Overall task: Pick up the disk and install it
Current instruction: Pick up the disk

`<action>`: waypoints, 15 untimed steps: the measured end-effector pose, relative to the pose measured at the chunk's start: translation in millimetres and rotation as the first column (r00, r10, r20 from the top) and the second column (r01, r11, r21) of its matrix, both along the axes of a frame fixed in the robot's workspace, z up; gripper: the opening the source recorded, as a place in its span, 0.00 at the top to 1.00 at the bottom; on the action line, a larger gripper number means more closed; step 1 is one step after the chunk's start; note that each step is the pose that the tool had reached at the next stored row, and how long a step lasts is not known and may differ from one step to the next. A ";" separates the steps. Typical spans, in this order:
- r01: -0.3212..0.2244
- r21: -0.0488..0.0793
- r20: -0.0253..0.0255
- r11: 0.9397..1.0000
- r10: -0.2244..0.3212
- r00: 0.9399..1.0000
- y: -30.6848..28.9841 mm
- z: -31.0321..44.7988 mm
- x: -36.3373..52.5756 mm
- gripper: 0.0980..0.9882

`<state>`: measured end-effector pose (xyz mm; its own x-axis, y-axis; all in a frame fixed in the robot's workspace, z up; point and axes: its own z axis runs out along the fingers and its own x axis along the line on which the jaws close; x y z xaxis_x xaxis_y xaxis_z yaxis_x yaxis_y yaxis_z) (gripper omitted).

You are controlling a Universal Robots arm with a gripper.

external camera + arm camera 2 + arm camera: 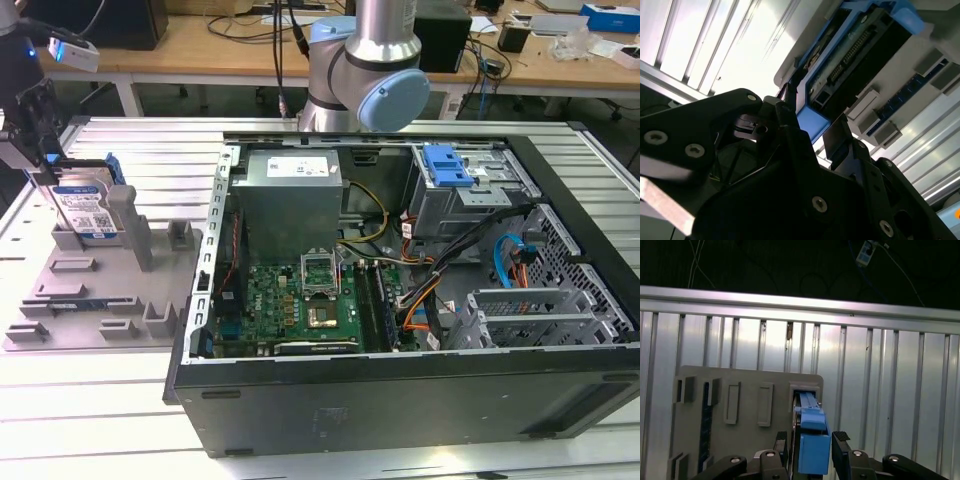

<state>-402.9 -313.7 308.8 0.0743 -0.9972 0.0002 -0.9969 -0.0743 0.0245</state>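
My hand (811, 438) is spread, straddling but apparently not pinching the blue-framed disk (86, 212), which stands on edge in the grey holder (100, 300) on the surface (100, 420) beside the open computer case (400, 410); pickup and installation are not yet done.

Disk (85, 208) stands in rack (75, 300) beside computer case (400, 400).

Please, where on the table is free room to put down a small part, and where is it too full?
Free: the near corner of the table, bordered by the grey fixture and the computer case, and the far strip between the fixture and the far edge. Crowded: around the disk, where the hand hangs over it, and inside the case.
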 end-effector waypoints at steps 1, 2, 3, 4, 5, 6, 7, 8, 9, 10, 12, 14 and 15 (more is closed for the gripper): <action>0.000 0.000 0.000 1.000 0.000 1.000 0.0 -0.9 0.0 0.57; 0.000 0.000 0.000 1.000 0.000 1.000 0.0 -1.4 0.0 0.57; 0.000 0.000 0.000 1.000 0.000 1.000 0.0 -2.5 0.0 0.57; 0.000 0.000 0.000 1.000 0.000 1.000 0.0 -3.3 0.0 0.57; 0.000 0.000 0.000 1.000 0.000 1.000 0.0 -3.8 0.0 0.57; 0.001 0.000 0.000 1.000 -0.001 1.000 0.0 -4.2 0.0 0.57; 0.001 0.000 0.000 1.000 -0.001 1.000 0.0 -4.8 0.0 0.57; 0.001 0.000 0.000 1.000 -0.001 1.000 0.0 -5.1 0.0 0.57; 0.002 0.000 0.000 1.000 -0.002 1.000 0.0 -5.6 0.0 0.57; 0.003 0.000 0.000 1.000 -0.003 1.000 0.0 -5.8 0.0 0.57; 0.006 0.000 0.000 1.000 -0.006 1.000 0.0 -6.2 0.0 0.57; 0.012 0.000 0.000 1.000 -0.012 1.000 0.0 -6.7 0.0 0.58; 0.015 0.000 0.000 1.000 -0.015 1.000 0.0 -7.0 0.0 0.67</action>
